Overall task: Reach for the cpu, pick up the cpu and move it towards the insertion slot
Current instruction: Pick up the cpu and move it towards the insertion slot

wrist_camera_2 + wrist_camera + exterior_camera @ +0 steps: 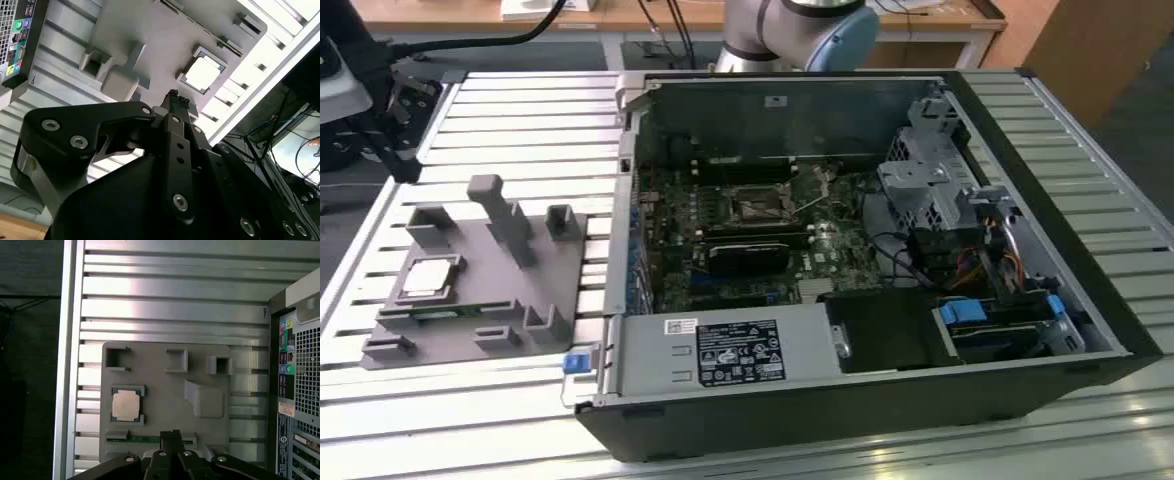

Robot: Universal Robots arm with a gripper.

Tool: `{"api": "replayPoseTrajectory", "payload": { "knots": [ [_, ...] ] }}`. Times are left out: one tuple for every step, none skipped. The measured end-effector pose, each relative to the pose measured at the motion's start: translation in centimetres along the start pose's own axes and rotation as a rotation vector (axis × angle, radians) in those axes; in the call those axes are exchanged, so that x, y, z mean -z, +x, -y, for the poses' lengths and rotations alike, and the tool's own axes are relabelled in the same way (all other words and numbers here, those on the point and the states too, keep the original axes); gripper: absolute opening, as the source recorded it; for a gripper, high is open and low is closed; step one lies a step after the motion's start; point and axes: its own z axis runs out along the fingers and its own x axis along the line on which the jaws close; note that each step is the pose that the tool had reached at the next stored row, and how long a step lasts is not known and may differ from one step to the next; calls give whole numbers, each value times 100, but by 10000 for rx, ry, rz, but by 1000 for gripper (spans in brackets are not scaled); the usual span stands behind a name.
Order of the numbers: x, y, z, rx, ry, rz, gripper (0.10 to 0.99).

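the task looks to be at its very start: the cpu [430,278] lies untouched in its shallow square nest on the grey fixture plate [480,250], out on the slatted aluminium table [520,130] toward the exterior view's left, well apart from the open computer case [1067,300]. in both wrist views the gripper [171,433] hangs above the near edge of that plate, with the chip [125,405] ahead of its tips and not touched. its two black fingers are drawn together at the tips, with no gap to speak of and nothing held between them. so the reach seems only partly made, and the grasp, the lift and the carry across to the insertion slot [758,207] are all left to do. that socket sits in the middle of the green motherboard [720,240] inside the case, a square metal frame with a dark centre and a thin silver lever beside it. the chip is flat and square, its metal lid smooth and bright enough to glare pale in the second wrist view [202,74], with a thinner rim around it. the fixture is matte moulded plastic with blocky upright posts and pockets. the table is ribbed, brushed metal that throws long highlights. the gripper [175,96] is matte black with round silver screw heads.
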Motion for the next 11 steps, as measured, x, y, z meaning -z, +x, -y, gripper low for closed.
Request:
{"api": "replayPoseTrajectory", "payload": {
  "knots": [
    [0, 0, 0, 0, 0, 0, 106],
    [0, 1, 0, 0, 0, 0, 106],
    [0, 9, 0, -1, 0, 0, 106],
    [0, 21, 0, -1, 1, 0, 106],
    [-1, 41, -1, 0, 0, 0, 106],
    [-1, 68, -1, 0, 0, -1, 106],
    [-2, 87, -1, -1, 1, -1, 106],
    [-3, 107, -2, 0, 0, 0, 106],
    [-3, 129, -2, 0, 0, 0, 106],
    [-5, 146, -2, 0, -1, 1, 106],
    [-5, 157, -3, 0, 0, 0, 106]
  ]
}}
